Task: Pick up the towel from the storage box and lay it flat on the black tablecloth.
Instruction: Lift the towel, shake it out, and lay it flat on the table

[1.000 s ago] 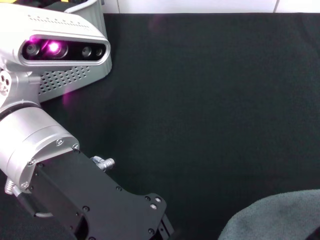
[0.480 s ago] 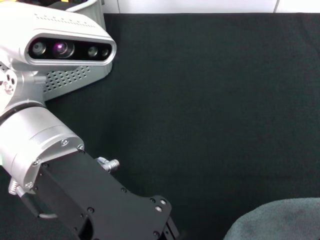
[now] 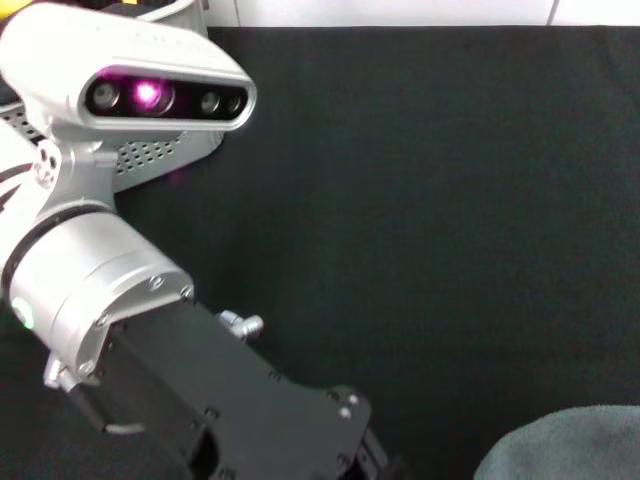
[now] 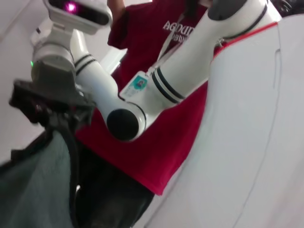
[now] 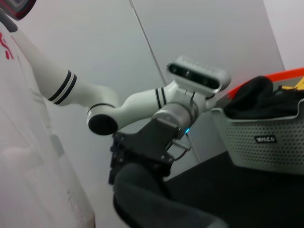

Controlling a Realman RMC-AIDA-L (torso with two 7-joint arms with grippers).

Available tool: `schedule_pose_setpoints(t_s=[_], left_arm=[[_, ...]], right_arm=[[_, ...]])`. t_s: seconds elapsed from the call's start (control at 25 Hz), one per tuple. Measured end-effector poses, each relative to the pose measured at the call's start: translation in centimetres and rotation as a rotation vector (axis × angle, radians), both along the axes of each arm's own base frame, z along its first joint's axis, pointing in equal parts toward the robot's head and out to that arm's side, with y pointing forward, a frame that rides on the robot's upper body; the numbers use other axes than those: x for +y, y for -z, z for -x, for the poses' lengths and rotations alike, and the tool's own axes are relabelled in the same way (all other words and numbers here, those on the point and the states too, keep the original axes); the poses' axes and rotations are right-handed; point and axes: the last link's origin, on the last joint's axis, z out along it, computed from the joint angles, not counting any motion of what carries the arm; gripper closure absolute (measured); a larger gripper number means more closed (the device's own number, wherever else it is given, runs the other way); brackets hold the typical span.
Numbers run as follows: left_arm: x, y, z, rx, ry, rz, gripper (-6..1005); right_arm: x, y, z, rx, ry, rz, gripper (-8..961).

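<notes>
The towel [image 3: 570,445] shows only its grey face, at the head view's bottom right, over the black tablecloth [image 3: 430,200]. The right wrist view shows my left gripper [image 5: 137,166] shut on one edge of the towel [image 5: 152,202], which hangs below it. The left wrist view shows my right gripper [image 4: 54,118] shut on another edge of the towel [image 4: 28,185]. In the head view my left arm's black gripper body [image 3: 270,420] runs out of the bottom edge. The storage box [image 3: 165,152] stands at the back left, partly behind that arm.
The storage box [image 5: 266,137] holds a bunched black cloth [image 5: 251,97] and something yellow. A person in a red shirt [image 4: 156,114] stands behind the robot. A white wall runs along the tablecloth's far edge.
My left arm has moved to the right in the head view. The towel's grey patch has slid lower and to the right, with less of it in view.
</notes>
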Motion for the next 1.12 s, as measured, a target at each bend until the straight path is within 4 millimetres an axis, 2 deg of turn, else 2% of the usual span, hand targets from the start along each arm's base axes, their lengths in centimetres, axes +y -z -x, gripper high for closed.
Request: schedule_pose_setpoints(t_s=[0.24,0.52,0.92,1.12], left_arm=[[2.1,0.5,-0.9,-0.006,-0.042,-0.027,950],[3.6,1.0,-1.5,-0.004,-0.072,-0.038,949],[3.2,1.8,-2.7,-0.007,-0.029,-0.002,956],[2.7,2.7,-4.5,-0.029,0.015,0.041,958]], right_arm=[[0.3,0.2,-0.3,-0.012,-0.018,0.042,947],[1.3,0.5,-0.7,-0.026,-0.069,0.118,947],[1.9,1.2,0.3,-0.039,-0.194,0.228,947],[1.8,1.1,0.3,-0.057,-0.222,0.25,947]])
